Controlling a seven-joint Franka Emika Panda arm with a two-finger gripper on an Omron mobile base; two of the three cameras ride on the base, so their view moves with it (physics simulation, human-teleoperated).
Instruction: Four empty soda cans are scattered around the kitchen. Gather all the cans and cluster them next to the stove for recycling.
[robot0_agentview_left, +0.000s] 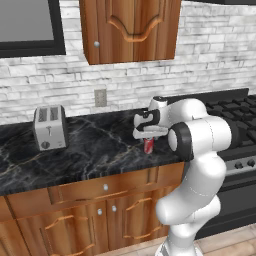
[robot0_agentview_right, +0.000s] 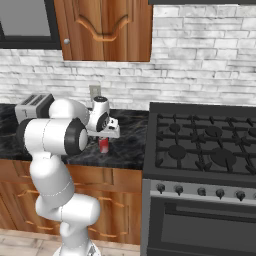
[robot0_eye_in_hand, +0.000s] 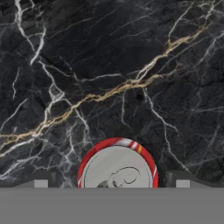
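A red soda can (robot0_eye_in_hand: 117, 165) with a silvery-grey top and thin white and yellow stripes at its rim is seen on a black marble counter (robot0_eye_in_hand: 109, 65) veined in white and gold. White-grey brick is shown on the wall (robot0_agentview_left: 210, 60), warm brown wood on the cabinets (robot0_agentview_left: 130, 30), and black grates over a steel-grey front on the stove (robot0_agentview_right: 205, 145); a silver toaster (robot0_agentview_left: 50, 127) is also seen

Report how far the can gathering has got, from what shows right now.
Done: nothing visible yet; no cans stand clustered on the counter strip beside the stove. In hand: the claw hangs open directly over one upright soda can, straddling its silvery top in the hand view, not gripping it. Left: close on this can, set it by the stove, then fetch the others.
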